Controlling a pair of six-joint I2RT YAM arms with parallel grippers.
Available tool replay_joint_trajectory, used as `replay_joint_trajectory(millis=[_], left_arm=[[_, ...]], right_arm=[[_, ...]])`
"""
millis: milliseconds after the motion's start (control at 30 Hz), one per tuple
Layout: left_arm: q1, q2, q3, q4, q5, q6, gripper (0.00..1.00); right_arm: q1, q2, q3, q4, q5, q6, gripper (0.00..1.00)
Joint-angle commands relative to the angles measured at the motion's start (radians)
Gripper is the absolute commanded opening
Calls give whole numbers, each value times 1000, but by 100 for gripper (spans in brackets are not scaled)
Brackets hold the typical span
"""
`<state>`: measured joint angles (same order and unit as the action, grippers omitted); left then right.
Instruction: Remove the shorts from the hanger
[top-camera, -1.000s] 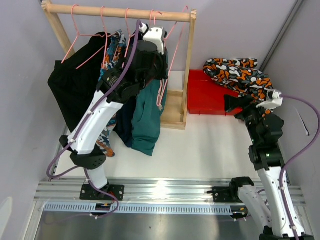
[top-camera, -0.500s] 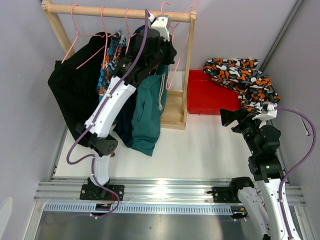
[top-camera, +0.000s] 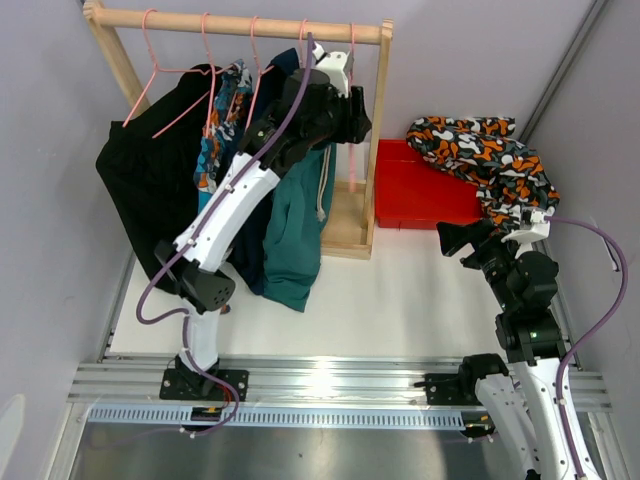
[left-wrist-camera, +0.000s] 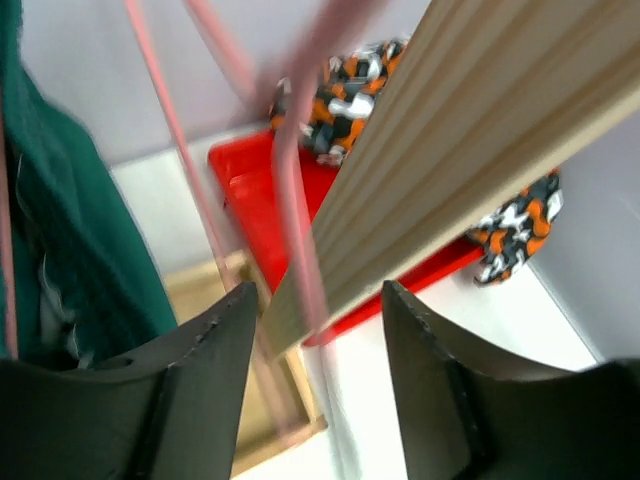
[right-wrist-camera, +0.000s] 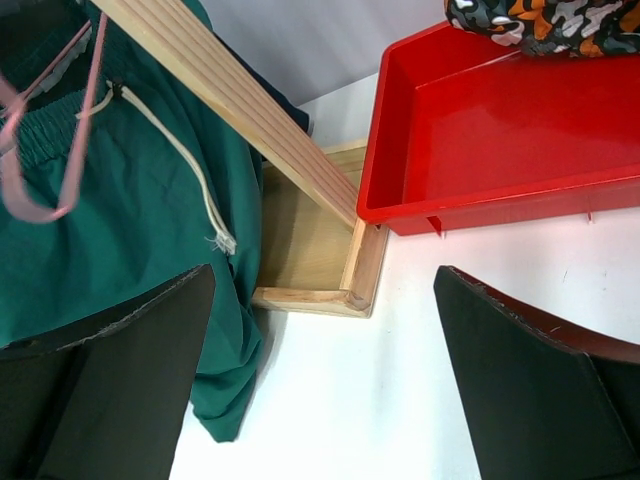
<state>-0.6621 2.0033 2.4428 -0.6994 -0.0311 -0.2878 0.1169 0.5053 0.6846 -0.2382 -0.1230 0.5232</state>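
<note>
L claw (left-wrist-camera: 318, 292) part-open, empty, arm stretched up by rail (top-camera: 240, 24), R claw (right-wrist-camera: 322, 276) wide open, empty

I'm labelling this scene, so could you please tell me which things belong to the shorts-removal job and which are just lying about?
Part of the job: black shorts, blue patterned shorts, navy shorts and teal shorts, all hanging; orange patterned shorts on the red tray; pink hanger; wooden rack.

Just there: metal rail; grey wall.
</note>
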Motion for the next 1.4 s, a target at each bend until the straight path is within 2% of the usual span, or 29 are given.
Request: replay_joint_trajectory(millis=[0, 200, 333, 400, 667, 1167, 1233, 1267, 1300, 1367], left_arm=[[-13, -133, -48, -21, -22, 10, 60], [-14, -337, -140, -57, -64, 56, 68], [-8, -423, -157, -78, -105, 88, 78], [4, -448, -162, -91, -108, 98, 79], [51, -460, -202, -85, -118, 124, 80], [99, -325, -217, -37, -144, 150, 73], [101, -311, -217, -37, -154, 153, 65], [101, -308, -218, -40, -161, 154, 57], [101, -301, -217, -40, -170, 156, 35], [102, -296, -217, -41, -199, 157, 17]], right_arm=[[9, -4, -11, 8, -20, 3, 100], [33, -14, -43, 22, -20, 24, 99], [64, -14, -65, 31, 0, 34, 100], [79, -11, -71, 39, 17, 37, 100], [162, -7, -65, 22, 86, 24, 99], [171, -31, -69, -29, 118, -8, 99], [170, -31, -71, -27, 120, -11, 100], [171, -31, -74, -26, 120, -11, 99], [171, -31, -76, -26, 120, -11, 99], [171, -31, -82, -21, 117, -9, 100]])
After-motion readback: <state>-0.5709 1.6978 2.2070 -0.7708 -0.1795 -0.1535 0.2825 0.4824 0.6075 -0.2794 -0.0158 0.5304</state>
